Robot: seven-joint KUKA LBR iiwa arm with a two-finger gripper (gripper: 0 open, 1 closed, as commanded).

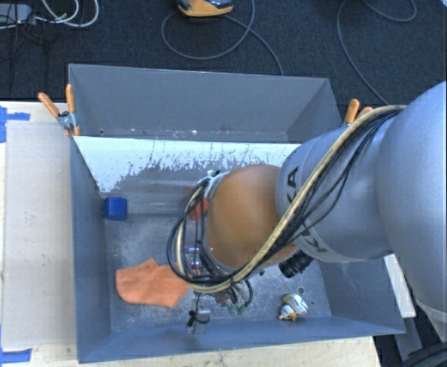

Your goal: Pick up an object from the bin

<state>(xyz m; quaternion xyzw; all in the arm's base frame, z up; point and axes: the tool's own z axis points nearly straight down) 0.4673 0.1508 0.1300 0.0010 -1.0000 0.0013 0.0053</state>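
The arm comes in from the right and covers much of the grey bin. Its orange cover and looped cables hide the middle of the floor. A crumpled orange cloth lies front left, its right edge tucked under the cables. A blue block sits well apart by the left wall. A small white and yellow thing, too small to name, lies front right. The pincer is low by the front wall, just beside the cloth. It is dark and partly hidden, so I cannot tell whether it is spread or pressed together.
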